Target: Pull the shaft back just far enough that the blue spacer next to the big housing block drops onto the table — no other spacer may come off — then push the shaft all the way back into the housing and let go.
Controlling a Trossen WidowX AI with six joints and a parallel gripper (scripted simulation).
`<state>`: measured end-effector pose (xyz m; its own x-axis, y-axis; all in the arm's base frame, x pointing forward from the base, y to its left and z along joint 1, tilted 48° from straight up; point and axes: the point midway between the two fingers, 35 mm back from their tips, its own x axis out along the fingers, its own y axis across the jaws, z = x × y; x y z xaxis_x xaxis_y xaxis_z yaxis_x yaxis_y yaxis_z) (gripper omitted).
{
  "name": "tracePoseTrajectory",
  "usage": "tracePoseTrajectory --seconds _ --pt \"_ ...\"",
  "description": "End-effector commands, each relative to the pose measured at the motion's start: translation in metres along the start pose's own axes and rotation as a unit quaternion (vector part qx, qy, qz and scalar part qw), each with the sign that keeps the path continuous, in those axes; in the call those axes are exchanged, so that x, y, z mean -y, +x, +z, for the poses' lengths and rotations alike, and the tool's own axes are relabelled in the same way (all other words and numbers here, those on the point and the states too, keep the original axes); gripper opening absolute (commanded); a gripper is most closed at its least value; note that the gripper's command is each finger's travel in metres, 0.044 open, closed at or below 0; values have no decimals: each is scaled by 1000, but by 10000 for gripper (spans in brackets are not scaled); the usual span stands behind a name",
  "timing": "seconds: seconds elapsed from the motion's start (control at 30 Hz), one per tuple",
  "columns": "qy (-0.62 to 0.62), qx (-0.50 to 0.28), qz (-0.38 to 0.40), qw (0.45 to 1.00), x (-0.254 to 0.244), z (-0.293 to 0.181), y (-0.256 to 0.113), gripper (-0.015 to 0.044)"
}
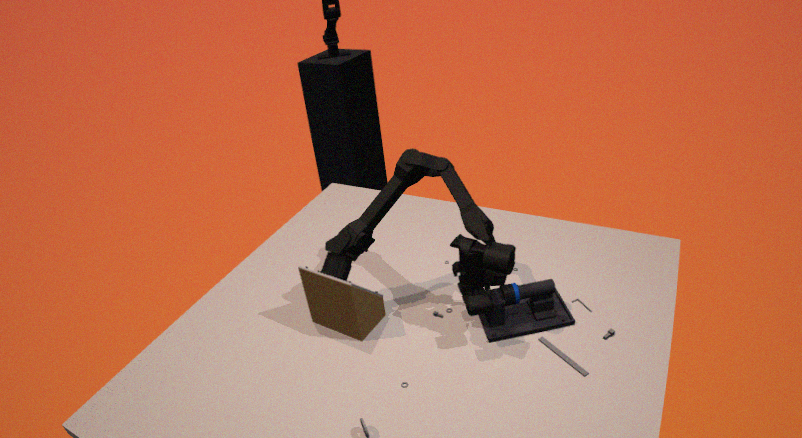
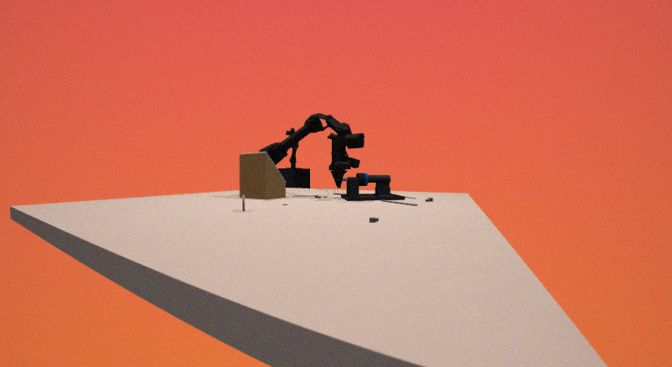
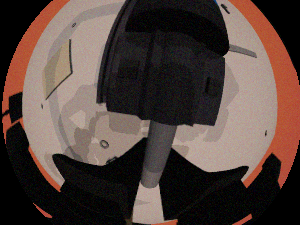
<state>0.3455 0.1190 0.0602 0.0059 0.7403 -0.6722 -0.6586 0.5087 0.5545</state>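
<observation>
A dark fixture has a base plate (image 1: 525, 327) (image 2: 400, 196), a support post (image 1: 495, 315) (image 2: 352, 188) on the arm's side and a large housing block (image 1: 539, 288) (image 2: 380, 178) at its far end. The blue spacer (image 1: 516, 293) (image 2: 364, 178) sits around the shaft line against the housing block, between it and dark parts; only a sliver shows at the wrist view's top. The grey shaft (image 2: 344, 178) (image 3: 161, 141) sticks out of the support post. My gripper (image 1: 473, 311) (image 2: 338, 185) (image 3: 152, 142) points down and is shut on this protruding end. The shaft inside the housing is hidden.
A tan wedge-shaped box (image 1: 342, 306) (image 2: 261, 176) stands by the arm's base. A flat grey bar (image 1: 563, 356), a hex key (image 1: 582, 304), bolts (image 1: 609, 334) (image 1: 438, 313) and a ring (image 1: 404, 384) lie around the fixture. A black pedestal (image 1: 351, 120) stands behind the table.
</observation>
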Motion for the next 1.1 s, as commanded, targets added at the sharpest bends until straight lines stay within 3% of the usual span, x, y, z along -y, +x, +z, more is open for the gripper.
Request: tracePoseTrajectory --seconds 0.0,1.07 --pt "-1 0 0 1000 0 -1 0 0" --pt "-1 0 0 1000 0 -5 0 0"
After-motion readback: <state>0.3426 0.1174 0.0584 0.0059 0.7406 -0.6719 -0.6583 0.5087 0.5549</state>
